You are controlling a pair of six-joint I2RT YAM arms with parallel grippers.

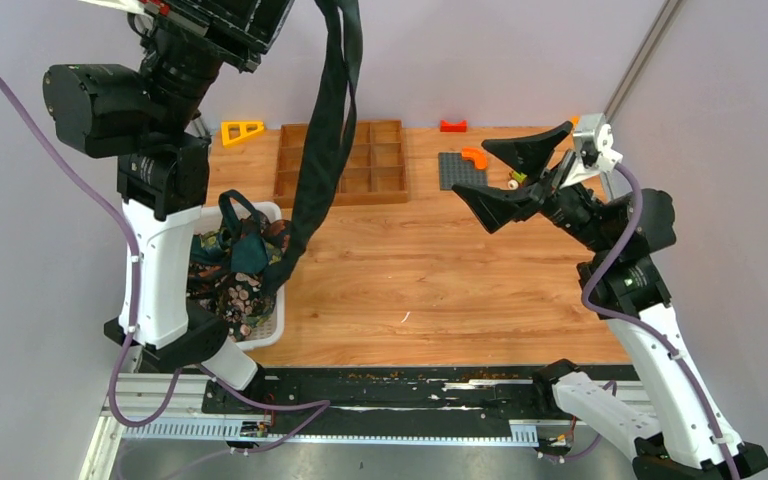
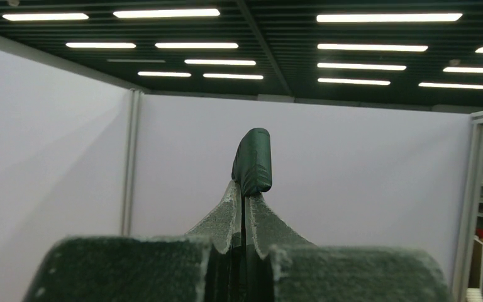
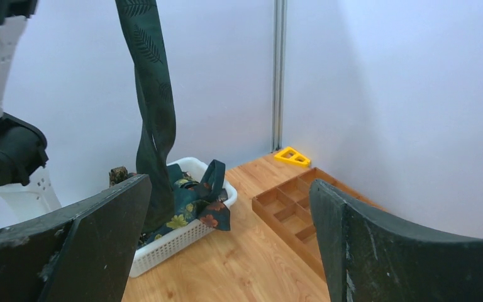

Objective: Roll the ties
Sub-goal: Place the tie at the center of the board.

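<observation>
**Dark tie held high over the basket**

The dark green-black tie (image 1: pixel 325 130) hangs in 2 lengths from the top of the overhead view. Its lower end reaches the right rim of the white basket (image 1: pixel 270 330) at the left of the worktop (image 1: pixel 410 280). The left gripper (image 2: pixel 244 198) is raised high, and its jaws are pressed together on a fold of this tie, which sticks up past the tips in the left wrist view. A teal tie (image 1: pixel 245 245) and a brown patterned tie (image 1: pixel 235 295) lie bundled in the basket. The right gripper (image 1: pixel 477 172) hovers above the right side of the worktop, pointing towards the basket, with its jaws spread wide and nothing between them. Near the back edge sit a wooden compartment tray (image 1: pixel 385 165), a yellow triangle (image 1: pixel 242 131) and a grey plate (image 1: pixel 457 168).
</observation>
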